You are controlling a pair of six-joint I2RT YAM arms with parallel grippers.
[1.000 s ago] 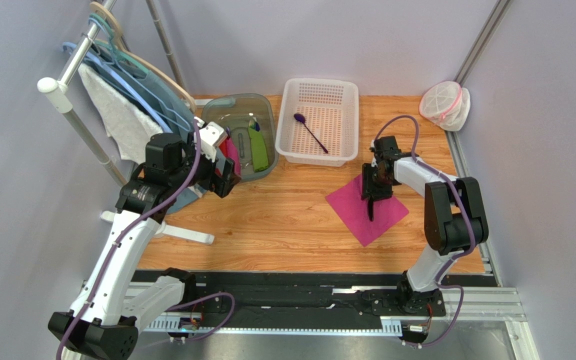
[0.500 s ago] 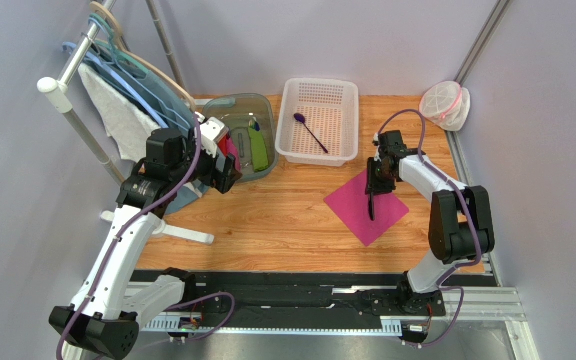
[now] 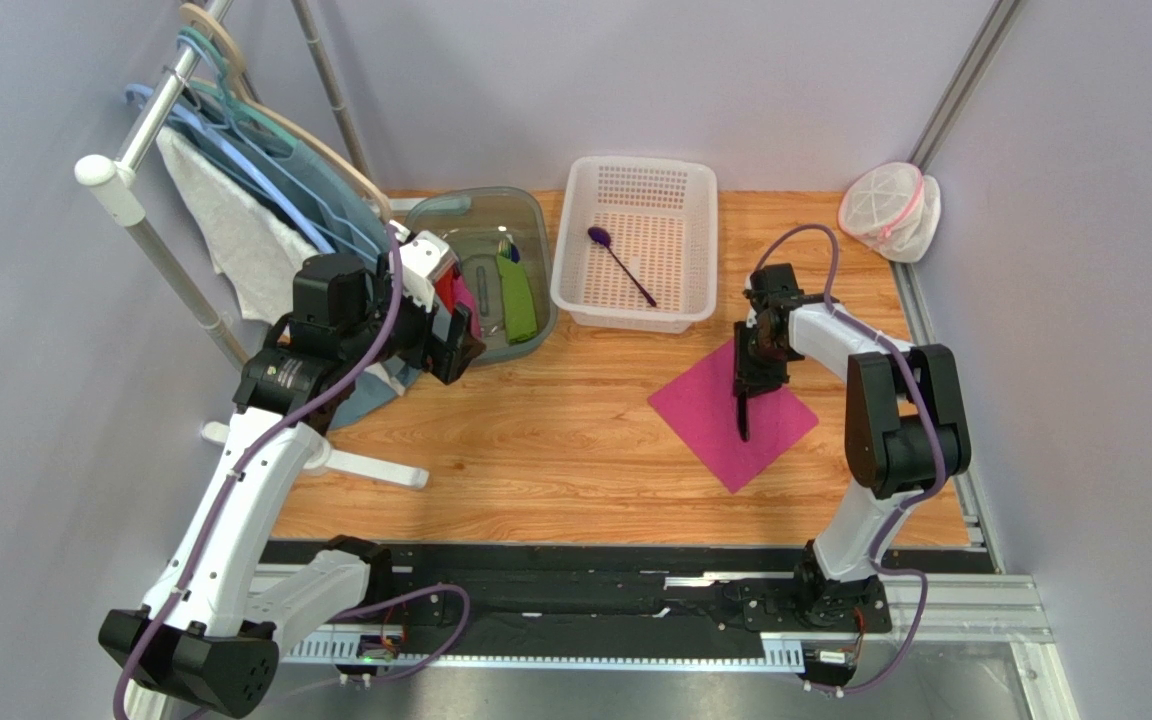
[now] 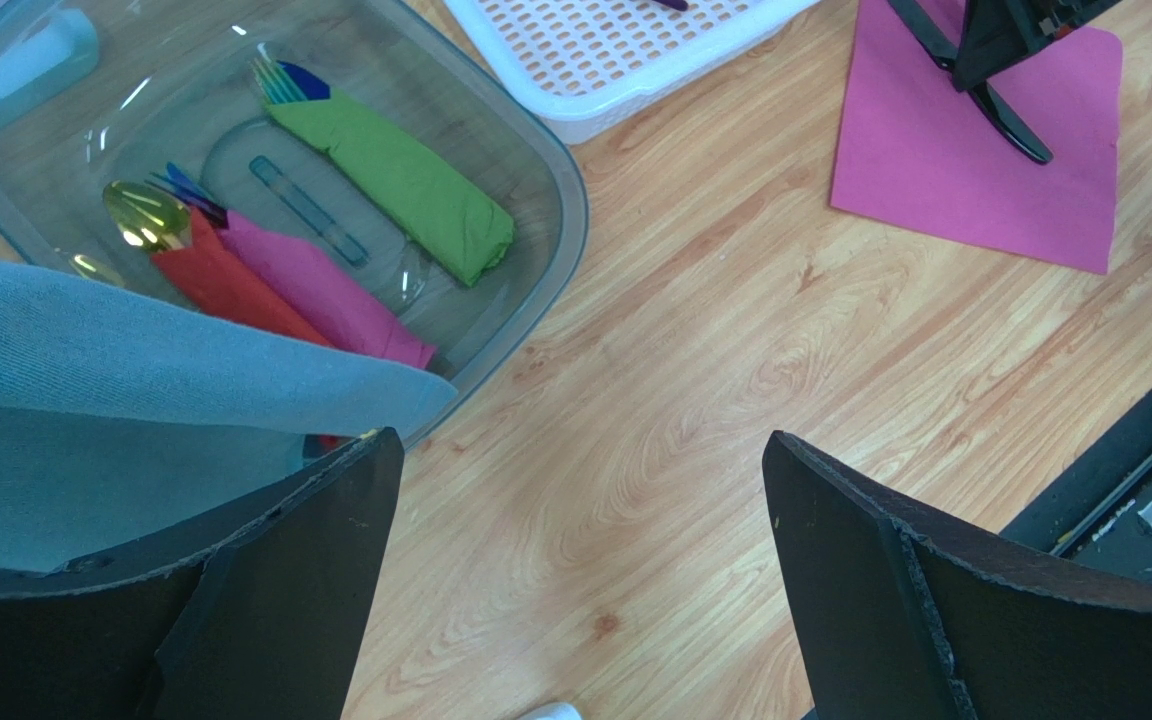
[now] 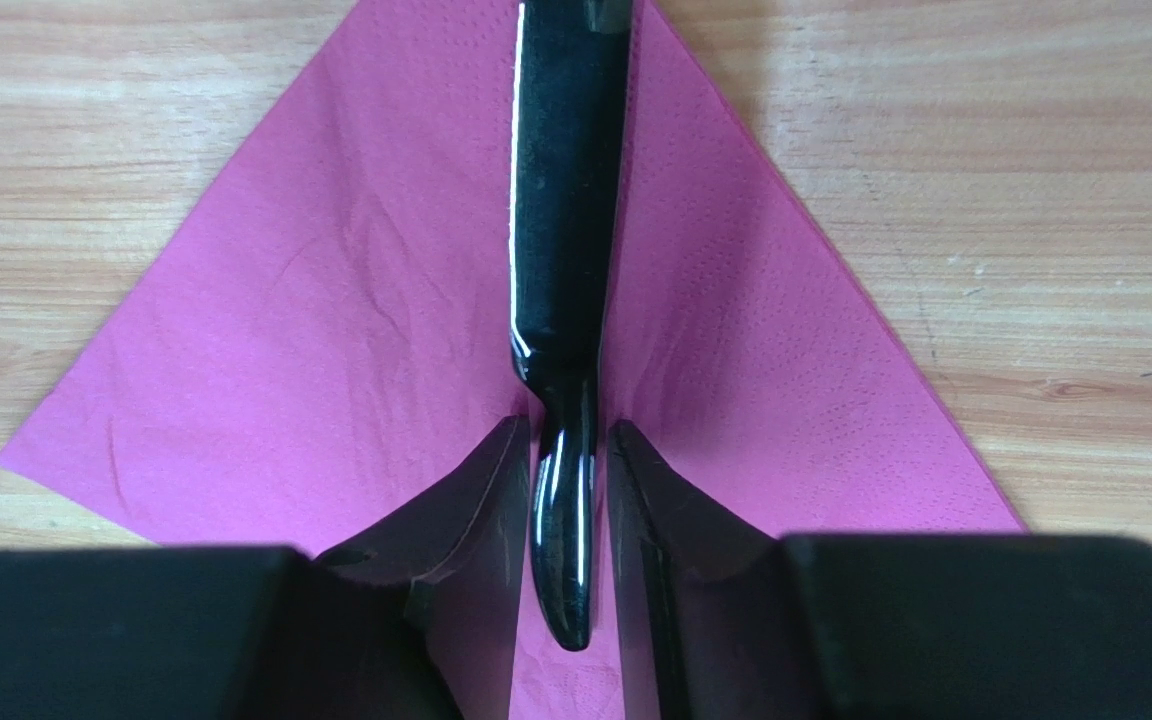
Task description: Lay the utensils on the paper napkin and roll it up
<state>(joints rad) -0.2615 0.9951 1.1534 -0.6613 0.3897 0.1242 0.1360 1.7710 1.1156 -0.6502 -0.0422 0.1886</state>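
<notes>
The black knife (image 3: pixel 742 408) (image 5: pixel 567 225) lies across the magenta paper napkin (image 3: pixel 705 423) (image 5: pixel 312 345) on the right of the table. My right gripper (image 3: pixel 751 360) (image 5: pixel 564 432) straddles the knife's handle end; its fingers stand narrowly apart with thin gaps on both sides. The purple spoon (image 3: pixel 621 264) rests in the white basket (image 3: pixel 579 225) at the back. Hovering over bare wood beside the bin, my left gripper (image 3: pixel 455 348) (image 4: pixel 582 450) is wide open and holds nothing.
A translucent bin (image 3: pixel 455 206) (image 4: pixel 545 165) holds green, pink and red rolled bundles. A hanger rack (image 3: pixel 237 180) with white cloth stands at the left, its white foot (image 3: pixel 372 470) on the table. A white mesh bag (image 3: pixel 890 210) sits back right.
The right gripper's fingers have narrowed around the knife handle and the gripper has stayed nearly in place. The knife has stayed where it lay on the napkin. The left arm barely moved.
</notes>
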